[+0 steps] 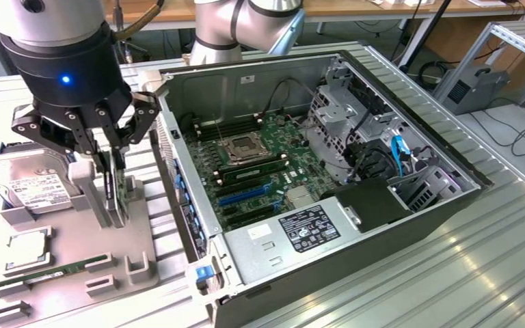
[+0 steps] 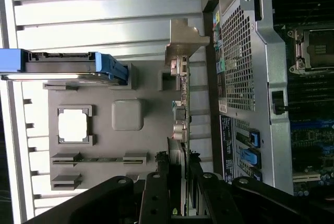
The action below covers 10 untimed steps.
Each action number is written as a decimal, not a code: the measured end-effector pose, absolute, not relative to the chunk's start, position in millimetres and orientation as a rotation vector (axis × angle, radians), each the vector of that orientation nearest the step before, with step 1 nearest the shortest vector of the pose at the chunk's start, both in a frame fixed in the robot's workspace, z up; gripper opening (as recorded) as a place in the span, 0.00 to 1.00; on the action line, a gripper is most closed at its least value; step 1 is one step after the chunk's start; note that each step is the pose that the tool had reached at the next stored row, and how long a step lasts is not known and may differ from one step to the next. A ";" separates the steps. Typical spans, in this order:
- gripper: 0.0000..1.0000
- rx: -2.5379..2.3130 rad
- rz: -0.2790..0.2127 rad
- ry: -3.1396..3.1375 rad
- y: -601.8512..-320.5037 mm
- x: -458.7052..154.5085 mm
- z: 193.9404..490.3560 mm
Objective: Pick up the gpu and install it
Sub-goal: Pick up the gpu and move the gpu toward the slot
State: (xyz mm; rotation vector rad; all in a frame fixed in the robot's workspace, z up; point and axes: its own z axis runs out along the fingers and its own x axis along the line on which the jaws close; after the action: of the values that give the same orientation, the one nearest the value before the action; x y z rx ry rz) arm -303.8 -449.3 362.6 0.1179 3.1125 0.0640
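My gripper is clamped across the gpu, which stands edge-on in its slot on the grey fixture tray, left of centre in the exterior view. A skewed lift could jam its bracket in that slot. The computer case wall stands just beside; above looks free.

Your gripper hangs right over the gpu, which stands upright on edge in the grey holder tray on the table. At the exterior view's left lies the hard drive. On the right, the open computer case shows its motherboard.
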 end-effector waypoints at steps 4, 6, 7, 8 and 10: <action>0.26 0.118 0.064 3.112 -449.3 -303.8 369.7; 0.26 0.118 0.064 3.113 -449.3 -303.8 374.4; 0.26 0.118 0.064 3.113 -449.3 -303.8 375.8; 0.26 0.118 0.064 3.113 -449.3 -303.8 377.9; 0.26 0.118 0.064 3.112 -449.3 -303.8 381.5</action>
State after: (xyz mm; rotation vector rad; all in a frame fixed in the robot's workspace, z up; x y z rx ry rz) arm -303.8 -449.3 381.5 0.1179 3.1125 0.0643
